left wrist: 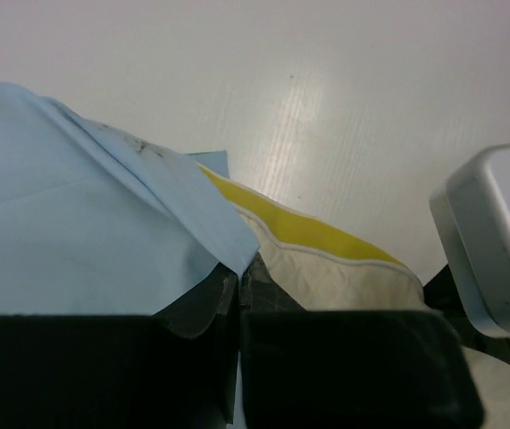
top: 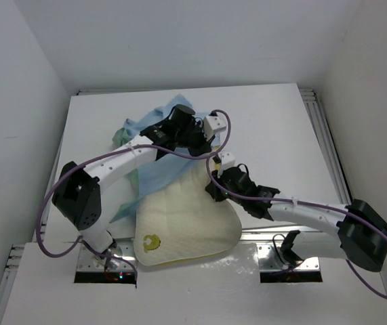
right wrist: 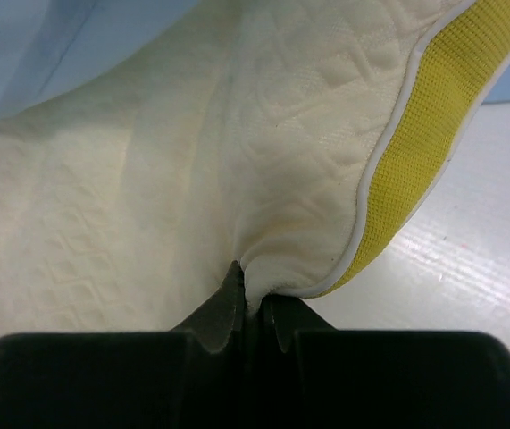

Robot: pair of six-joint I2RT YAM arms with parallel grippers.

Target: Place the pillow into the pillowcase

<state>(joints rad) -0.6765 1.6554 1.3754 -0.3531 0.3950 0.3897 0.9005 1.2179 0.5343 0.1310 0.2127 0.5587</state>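
Note:
The cream pillow (top: 183,220) lies at the near middle of the table, its yellow-green mark (top: 151,242) at the near left corner. Its far end reaches under the light blue pillowcase (top: 159,169), which is bunched toward the back. My left gripper (top: 186,139) is shut on the pillowcase's blue edge (left wrist: 103,223), with the pillow's yellow seam (left wrist: 308,228) just beside it. My right gripper (top: 215,184) is shut on a pinch of the pillow's cream fabric (right wrist: 263,268) next to its yellow edge band (right wrist: 424,134).
White table (top: 268,128) with walls left, right and behind. A metal rail (top: 325,145) runs along the right edge. The right arm's grey casing (left wrist: 496,241) shows close to the left gripper.

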